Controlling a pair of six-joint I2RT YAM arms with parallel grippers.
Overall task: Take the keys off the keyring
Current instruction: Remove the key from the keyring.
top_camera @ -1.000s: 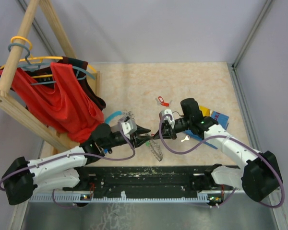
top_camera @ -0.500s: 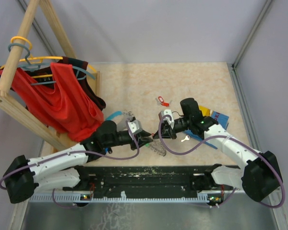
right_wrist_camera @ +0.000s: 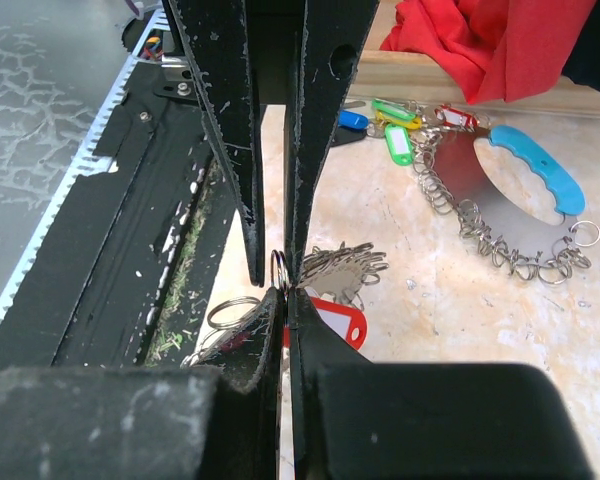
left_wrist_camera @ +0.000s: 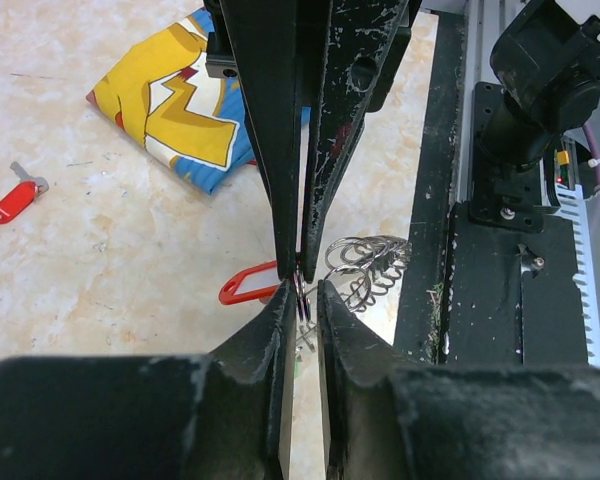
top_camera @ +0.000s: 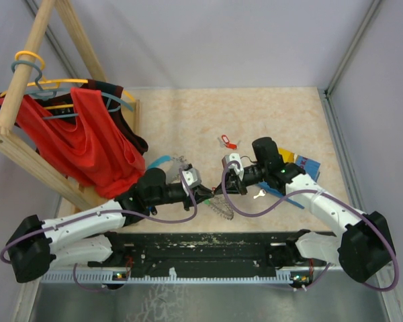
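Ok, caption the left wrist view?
Left gripper and right gripper meet at a ring beside a red key tag.

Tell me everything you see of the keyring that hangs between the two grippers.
The keyring looks like grey metal, fringed with many small silver loops, like a chain. The right gripper is shut on one thin loop at its top; the left gripper flanks the same loop, its grip unclear. The rest droops below the fingertips, near the front edge of the table. A red plastic tag shows beside the loops.
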